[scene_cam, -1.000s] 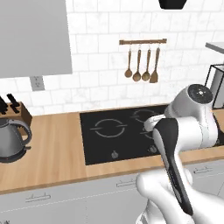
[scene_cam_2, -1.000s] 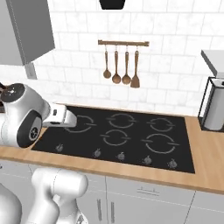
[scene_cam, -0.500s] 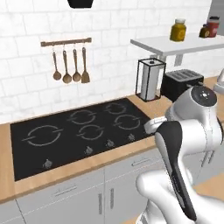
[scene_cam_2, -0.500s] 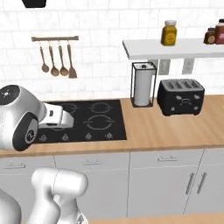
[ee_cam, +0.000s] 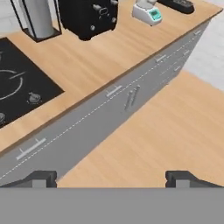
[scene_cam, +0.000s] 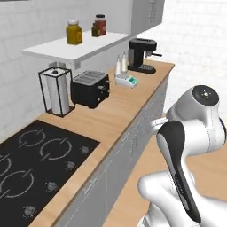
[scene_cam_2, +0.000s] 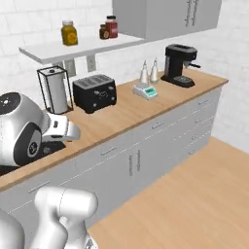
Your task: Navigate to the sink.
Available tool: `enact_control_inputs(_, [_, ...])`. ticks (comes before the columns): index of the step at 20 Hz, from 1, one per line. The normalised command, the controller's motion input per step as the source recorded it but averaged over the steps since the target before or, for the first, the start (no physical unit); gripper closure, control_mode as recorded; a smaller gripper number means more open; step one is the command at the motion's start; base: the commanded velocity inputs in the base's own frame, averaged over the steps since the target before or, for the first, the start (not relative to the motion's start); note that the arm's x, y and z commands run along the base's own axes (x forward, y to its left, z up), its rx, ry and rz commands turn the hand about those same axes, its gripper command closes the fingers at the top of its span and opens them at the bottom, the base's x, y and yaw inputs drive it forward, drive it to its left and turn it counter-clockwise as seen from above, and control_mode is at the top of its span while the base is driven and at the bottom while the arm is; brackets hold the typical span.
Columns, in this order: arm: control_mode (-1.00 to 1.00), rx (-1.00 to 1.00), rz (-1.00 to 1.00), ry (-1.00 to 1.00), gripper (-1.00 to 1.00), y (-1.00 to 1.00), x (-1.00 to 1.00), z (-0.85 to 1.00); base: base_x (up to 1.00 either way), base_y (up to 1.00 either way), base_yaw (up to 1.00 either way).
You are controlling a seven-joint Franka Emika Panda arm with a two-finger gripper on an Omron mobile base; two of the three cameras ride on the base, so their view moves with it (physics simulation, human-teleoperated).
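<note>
The sink is out of view. Before me runs a wooden counter (scene_cam: 115,111) carrying a flat black cooktop (scene_cam: 35,164) with ring-marked burners at its left end. My gripper (ee_cam: 111,178) hangs over the floor in front of the grey cabinet fronts (ee_cam: 100,113). It is open, its dark fingertips (ee_cam: 41,177) wide apart with nothing between them. The white arm (scene_cam: 195,128) is folded close to the base.
On the counter stand a paper towel holder (scene_cam_2: 53,90), a black toaster (scene_cam_2: 95,92), a small scale (scene_cam_2: 146,91) and a black coffee machine (scene_cam_2: 180,64) at the far end. A shelf (scene_cam: 73,48) holds jars. Open wooden floor (scene_cam_2: 194,194) lies to the right.
The whole picture has swung to the right along the counter as the base moved. The cooktop has slid to the left edge, and the scale and coffee machine have come into view.
</note>
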Motion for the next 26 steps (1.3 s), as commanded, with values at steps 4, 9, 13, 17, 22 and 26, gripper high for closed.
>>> enact_control_inputs(4, [1.00, 0.00, 0.00, 0.00, -1.00, 0.00, 0.00, 0.00, 0.00, 0.00, -1.00])
enact_control_inputs(9, [1.00, 0.00, 0.00, 0.00, -1.00, 0.00, 0.00, 0.00, 0.00, 0.00, -1.00])
enact_control_inputs(13, [1.00, 0.00, 0.00, 0.00, -1.00, 0.00, 0.00, 0.00, 0.00, 0.00, -1.00])
enact_control_inputs(17, [1.00, 0.00, 0.00, 0.00, -1.00, 0.00, 0.00, 0.00, 0.00, 0.00, -1.00])
enact_control_inputs(22, [1.00, 0.00, 0.00, 0.00, -1.00, 0.00, 0.00, 0.00, 0.00, 0.00, -1.00])
enact_control_inputs(26, [1.00, 0.00, 0.00, 0.00, -1.00, 0.00, 0.00, 0.00, 0.00, -0.23, -0.93])
